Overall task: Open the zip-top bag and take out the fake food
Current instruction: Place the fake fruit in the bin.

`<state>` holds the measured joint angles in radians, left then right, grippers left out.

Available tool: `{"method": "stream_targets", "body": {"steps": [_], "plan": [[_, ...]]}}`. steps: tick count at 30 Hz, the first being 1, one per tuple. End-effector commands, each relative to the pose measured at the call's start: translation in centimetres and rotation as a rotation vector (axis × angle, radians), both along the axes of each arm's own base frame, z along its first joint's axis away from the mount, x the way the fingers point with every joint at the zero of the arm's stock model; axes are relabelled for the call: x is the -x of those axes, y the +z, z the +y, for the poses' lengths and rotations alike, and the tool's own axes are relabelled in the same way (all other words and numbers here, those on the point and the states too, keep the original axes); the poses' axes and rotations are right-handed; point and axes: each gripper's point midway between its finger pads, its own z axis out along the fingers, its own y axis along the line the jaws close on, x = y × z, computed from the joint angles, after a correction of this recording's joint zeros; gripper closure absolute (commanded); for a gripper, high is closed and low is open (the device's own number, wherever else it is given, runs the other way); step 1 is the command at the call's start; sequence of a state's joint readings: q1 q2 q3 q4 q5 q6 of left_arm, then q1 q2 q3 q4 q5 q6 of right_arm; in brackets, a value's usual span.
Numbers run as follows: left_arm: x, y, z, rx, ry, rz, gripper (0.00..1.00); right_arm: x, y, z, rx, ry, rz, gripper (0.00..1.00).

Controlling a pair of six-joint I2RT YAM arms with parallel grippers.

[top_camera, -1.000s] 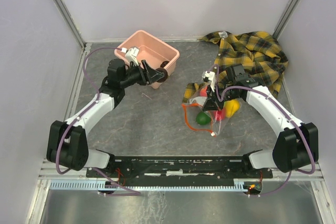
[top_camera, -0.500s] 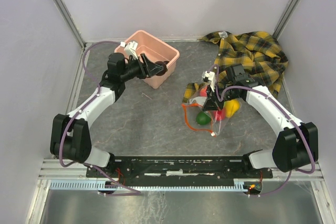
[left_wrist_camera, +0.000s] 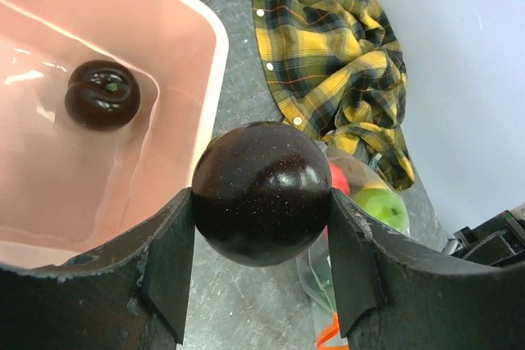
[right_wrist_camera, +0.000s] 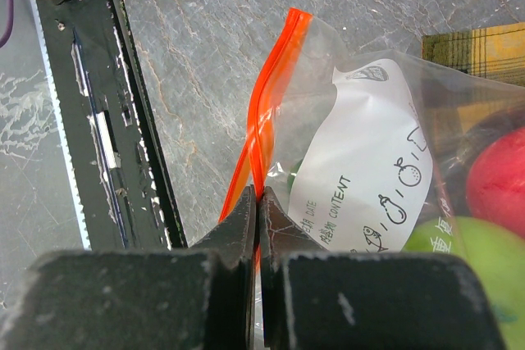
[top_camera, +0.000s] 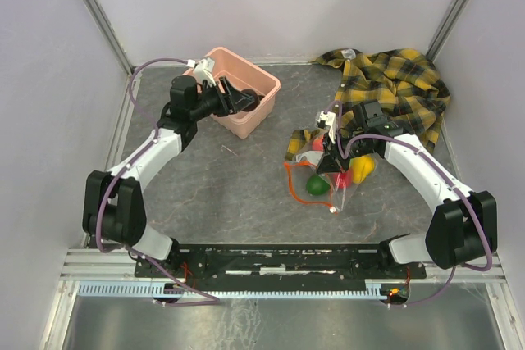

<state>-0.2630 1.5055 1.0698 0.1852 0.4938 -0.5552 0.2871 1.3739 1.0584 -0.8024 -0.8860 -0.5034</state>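
— So, where is the left gripper [top_camera: 244, 102]?

— Middle left of the top view, at the pink tub [top_camera: 264, 88]. Its jaws stand fairly wide, clamped either side of a dark brown fruit [left_wrist_camera: 261, 193].

— Over the tub, or short of it?

— In the left wrist view the tub fills the upper left and the fruit hangs at centre, just lower right of the rim's corner. I'd judge the drop needs a nudge toward that upper left, where a second dark fruit [left_wrist_camera: 102, 94] already lies.

— And the zip-top bag [right_wrist_camera: 369, 145]?

— Centre right of the top view, on the table just below the plaid shirt [top_camera: 402, 88] and well apart from the tub. The right gripper [right_wrist_camera: 259, 202] is pinched fully closed on its zip strip [right_wrist_camera: 275, 71], which runs from bottom centre toward the top of the right wrist view.

— Anything inside?

— A green fruit [top_camera: 317, 185], a red fruit [right_wrist_camera: 500, 178] and a yellow fruit [top_camera: 363, 167] show through the plastic. The right arm is nearer them.
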Motion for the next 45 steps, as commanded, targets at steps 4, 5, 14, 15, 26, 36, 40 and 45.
{"method": "stream_targets", "body": {"steps": [4,5,14,15,26,36,40,45], "plan": [[-2.1,1.5,0.8,-0.051,0.042,-0.076,0.60,-0.9,1.4,0.3,-0.023,0.013,-0.054,0.98],[-2.4,1.4,0.9,-0.058,0.050,-0.076,0.60,-0.9,1.4,0.3,-0.023,0.014,-0.051,0.98],[-4.3,-0.1,1.9,-0.123,0.107,-0.052,0.56,-0.8,1.5,0.3,-0.024,0.015,-0.054,0.98],[-4.5,-0.2,1.9,-0.129,0.113,-0.050,0.55,-0.8,1.4,0.3,-0.024,0.014,-0.054,0.98],[-6.2,-0.9,2.8,-0.172,0.173,-0.043,0.47,-0.8,1.3,0.3,-0.022,0.016,-0.049,0.98],[-7.3,-1.0,3.8,-0.198,0.243,-0.047,0.39,-0.8,1.5,0.3,-0.023,0.019,-0.051,0.98],[-7.7,-0.7,4.3,-0.217,0.266,-0.062,0.37,-0.8,1.5,0.4,-0.024,0.022,-0.053,0.98],[-8.2,-1.0,4.6,-0.243,0.280,-0.066,0.16,-0.8,1.4,0.4,-0.022,0.022,-0.047,0.98]]}}
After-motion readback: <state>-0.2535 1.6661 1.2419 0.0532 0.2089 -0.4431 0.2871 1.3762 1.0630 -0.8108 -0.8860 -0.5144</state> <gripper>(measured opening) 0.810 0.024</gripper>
